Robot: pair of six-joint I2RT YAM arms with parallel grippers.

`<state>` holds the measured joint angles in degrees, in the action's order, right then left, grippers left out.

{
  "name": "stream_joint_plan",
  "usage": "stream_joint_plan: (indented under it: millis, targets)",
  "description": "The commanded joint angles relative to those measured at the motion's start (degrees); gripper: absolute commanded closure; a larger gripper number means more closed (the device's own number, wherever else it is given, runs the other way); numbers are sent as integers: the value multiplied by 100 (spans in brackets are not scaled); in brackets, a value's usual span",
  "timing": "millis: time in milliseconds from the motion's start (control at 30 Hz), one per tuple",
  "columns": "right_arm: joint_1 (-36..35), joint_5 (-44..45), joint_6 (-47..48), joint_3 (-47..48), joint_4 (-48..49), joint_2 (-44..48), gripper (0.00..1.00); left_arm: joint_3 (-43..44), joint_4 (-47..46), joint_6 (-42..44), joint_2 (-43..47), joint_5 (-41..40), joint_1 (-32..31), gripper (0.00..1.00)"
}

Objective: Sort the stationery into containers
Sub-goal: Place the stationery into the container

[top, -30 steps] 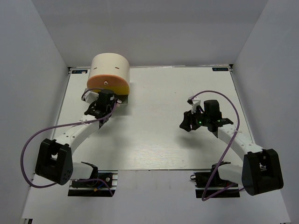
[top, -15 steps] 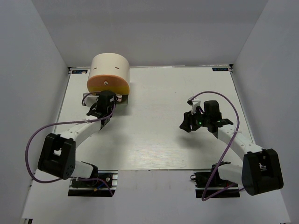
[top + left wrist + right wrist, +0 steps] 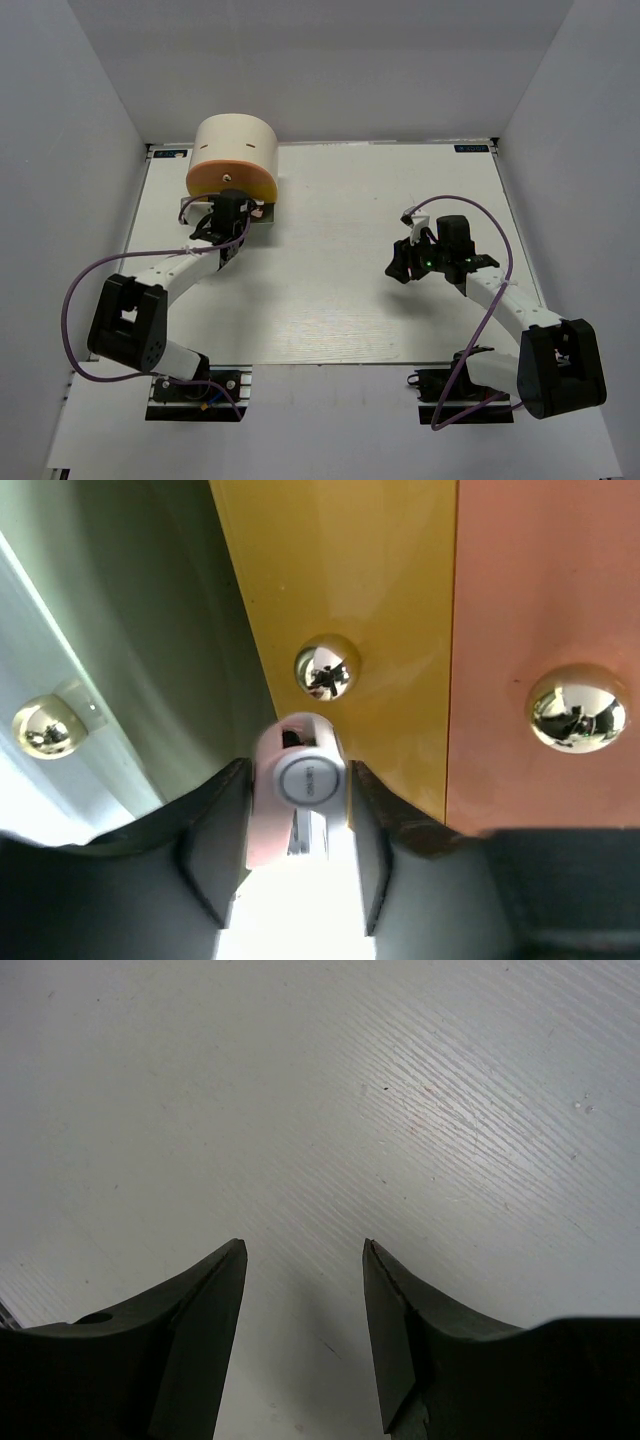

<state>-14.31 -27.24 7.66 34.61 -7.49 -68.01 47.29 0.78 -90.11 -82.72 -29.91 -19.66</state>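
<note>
The cream cylindrical container [image 3: 237, 150] stands at the table's back left. Its orange tier [image 3: 550, 600], yellow tier [image 3: 350, 580] and a grey-green tier [image 3: 130, 630] fill the left wrist view, each with a shiny round knob. My left gripper [image 3: 229, 207] is right against the container's front. It is opening around the pinkish-white clip [image 3: 300, 780], which sits just below the yellow tier's knob [image 3: 327, 667]. My right gripper [image 3: 400, 262] is open and empty above bare table at the right [image 3: 303, 1250]. The markers and erasers are out of view.
A grey tier edge [image 3: 188, 208] sticks out at the container's base on the left, and a small part shows at its right base [image 3: 260, 212]. White walls close in the table on three sides.
My left gripper has moved up the table toward the container's front with the clip, and its arm has swung slightly right. The right arm has not moved.
</note>
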Motion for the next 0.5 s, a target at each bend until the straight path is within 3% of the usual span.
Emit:
stream_joint_plan:
  millis: [0,100,267,433,467]
  targets:
    - [15,-97,51,2,142,-2,44,255,151,-95,36,-155,24,42]
    - [33,-79,60,-24,142,-11,44,255,151,-148,36,-103,24,36]
    - [16,-88,86,-42,142,-19,44,184,98,-148,238,20,24,39]
    - [15,-106,104,-51,134,-28,44,132,46,273,633,440,-82,66]
    - [7,-106,121,-60,142,-46,44,132,-42,761,721,573,-82,78]
